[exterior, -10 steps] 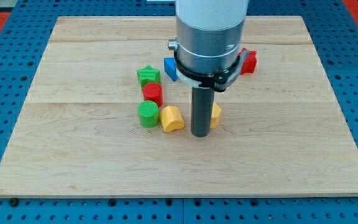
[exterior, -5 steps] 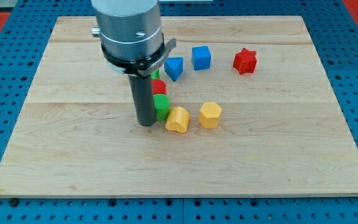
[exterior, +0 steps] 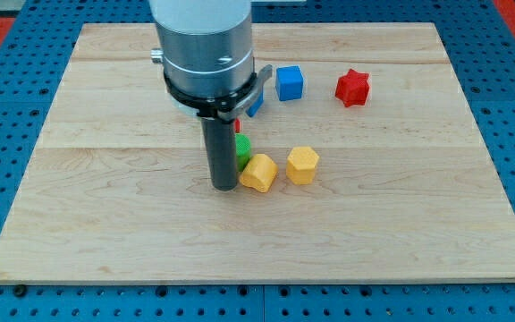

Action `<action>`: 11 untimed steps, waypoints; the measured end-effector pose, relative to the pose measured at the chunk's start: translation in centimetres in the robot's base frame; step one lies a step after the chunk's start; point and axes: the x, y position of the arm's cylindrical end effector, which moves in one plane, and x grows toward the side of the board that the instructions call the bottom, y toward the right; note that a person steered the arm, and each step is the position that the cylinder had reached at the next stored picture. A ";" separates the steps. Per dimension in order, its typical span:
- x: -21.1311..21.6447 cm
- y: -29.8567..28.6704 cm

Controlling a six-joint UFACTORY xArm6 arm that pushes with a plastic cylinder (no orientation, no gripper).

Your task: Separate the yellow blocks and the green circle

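Two yellow blocks: yellow rounded block [exterior: 258,172] just right of my tip [exterior: 224,187], close or touching; yellow hexagon block [exterior: 302,165] a little further right, apart from it.
Green circle: green circle [exterior: 241,151] mostly hidden behind the rod, touching or nearly touching the rounded yellow block's upper left.
Gripper state: none fitted; bare rod, holding nothing.
Risk: a push toward the view's right would likely carry green and yellow along together, bunching all three.
Second risk: a red block [exterior: 236,126] peeks out behind the rod and could get dragged too.
Worktop: worktop [exterior: 105,206] bare to the view's left.
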 end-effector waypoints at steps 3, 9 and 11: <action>0.1 5.3; 8.9 -2.3; 11.7 5.6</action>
